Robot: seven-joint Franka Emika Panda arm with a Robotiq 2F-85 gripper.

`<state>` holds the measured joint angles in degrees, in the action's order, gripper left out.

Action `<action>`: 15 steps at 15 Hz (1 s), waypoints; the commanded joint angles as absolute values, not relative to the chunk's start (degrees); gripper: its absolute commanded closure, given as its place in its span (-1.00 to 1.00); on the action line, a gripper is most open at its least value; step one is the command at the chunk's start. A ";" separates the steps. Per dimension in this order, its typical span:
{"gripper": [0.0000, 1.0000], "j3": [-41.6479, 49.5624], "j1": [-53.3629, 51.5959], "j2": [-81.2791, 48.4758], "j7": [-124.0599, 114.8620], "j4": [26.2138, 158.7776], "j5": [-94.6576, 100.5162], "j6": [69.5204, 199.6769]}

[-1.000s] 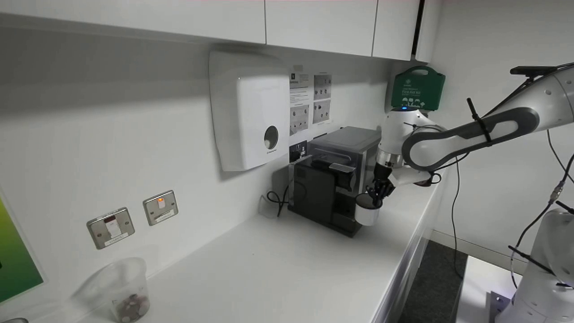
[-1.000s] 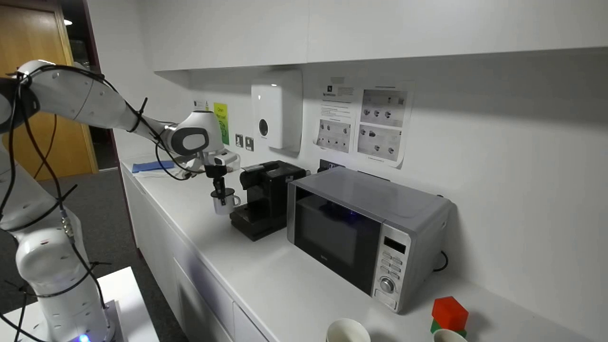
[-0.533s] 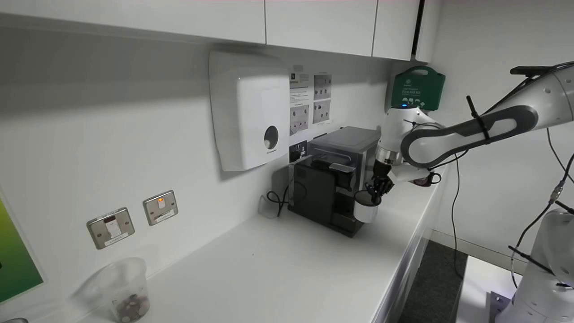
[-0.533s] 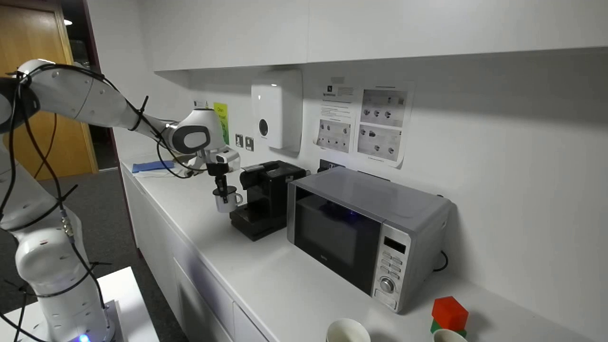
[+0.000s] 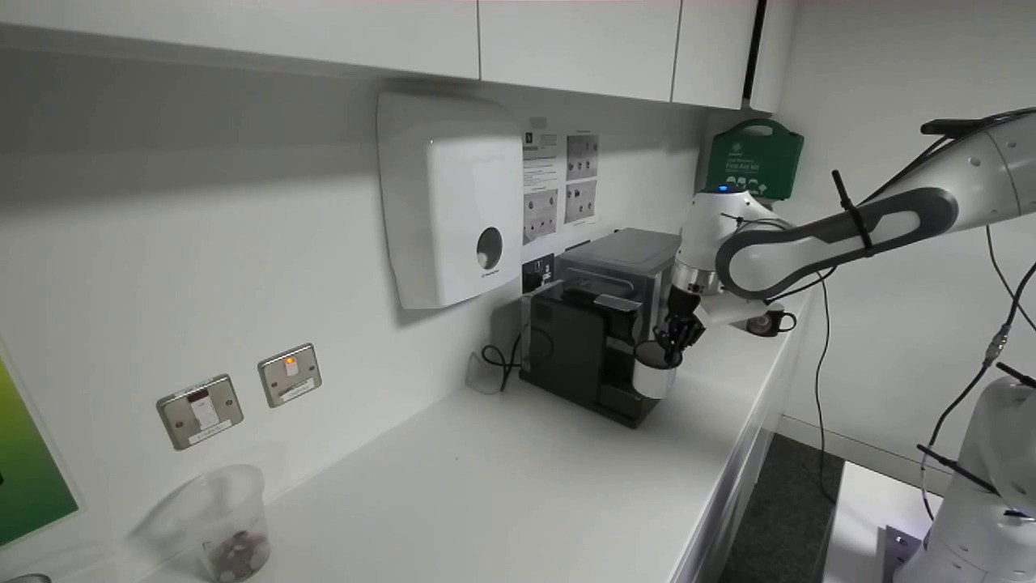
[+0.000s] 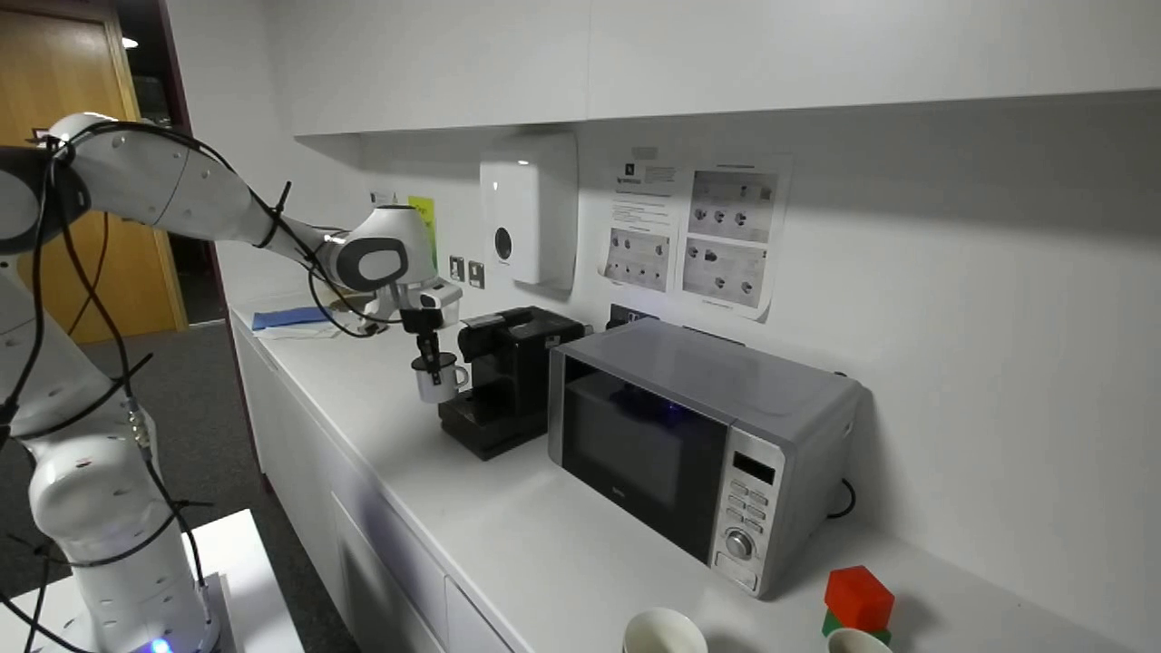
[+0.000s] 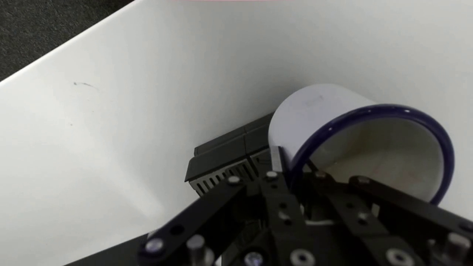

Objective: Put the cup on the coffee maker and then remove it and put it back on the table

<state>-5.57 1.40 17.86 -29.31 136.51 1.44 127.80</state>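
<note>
Up edges the cup (image 5: 651, 380), its wall pinched fast in the gripper (image 7: 295, 167), a touch nearer the coffee maker (image 6: 519, 363) now and just beside its front, not yet on it, so the placing looks close but undone.

The mug (image 7: 314, 114) is white rimmed with dark blue, the tool (image 7: 293, 168) and coffee maker (image 6: 535, 363) black, the bench (image 6: 535, 517) white, the microwave (image 6: 707, 372) silver-grey with a black door (image 6: 635, 444), the first-aid kit (image 5: 761, 150) green with white lettering (image 5: 742, 166), the blocks (image 6: 859, 599) red and green, and the carpet (image 7: 48, 29) speckled dark grey.
</note>
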 commanded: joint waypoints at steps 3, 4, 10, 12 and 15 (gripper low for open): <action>0.96 -4.93 1.52 15.98 -25.64 133.27 0.97 125.54; 0.96 -4.80 1.50 15.85 -25.26 133.22 0.83 125.61; 0.96 -3.89 1.39 15.39 -22.63 133.30 0.16 126.10; 0.96 -3.54 1.34 14.96 -21.76 133.18 -0.09 126.26; 0.96 -3.21 1.20 14.13 -20.67 132.71 -0.53 126.26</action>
<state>-4.05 1.40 15.50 -23.49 135.18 1.00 127.80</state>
